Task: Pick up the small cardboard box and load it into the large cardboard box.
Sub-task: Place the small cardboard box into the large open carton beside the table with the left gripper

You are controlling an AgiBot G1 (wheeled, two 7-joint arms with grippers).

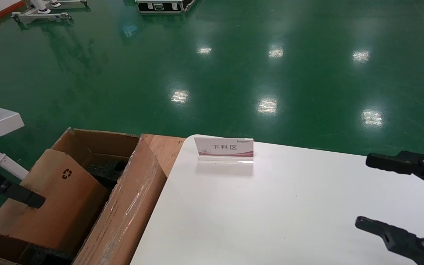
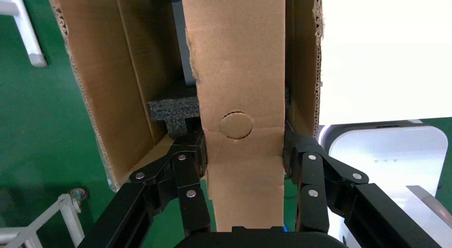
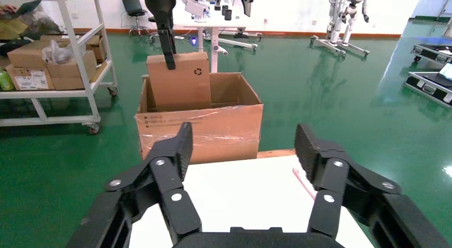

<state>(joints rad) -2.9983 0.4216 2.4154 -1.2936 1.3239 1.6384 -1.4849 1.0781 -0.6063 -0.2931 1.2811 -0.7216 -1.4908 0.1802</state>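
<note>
Half the small cardboard box [image 1: 55,200] above the large cardboard box [image 1: 123,217] rim

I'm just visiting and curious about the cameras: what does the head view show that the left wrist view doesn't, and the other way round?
Of the two, only the head view shows the small sign on the white table, the right gripper hanging open above the table, and the recycling symbol on the small box.

Only the left wrist view shows the left gripper up close, jaws shut on the small box's broad sides, and a round punch mark.

Both show the small box partly inside the big box, with black foam in it.
</note>
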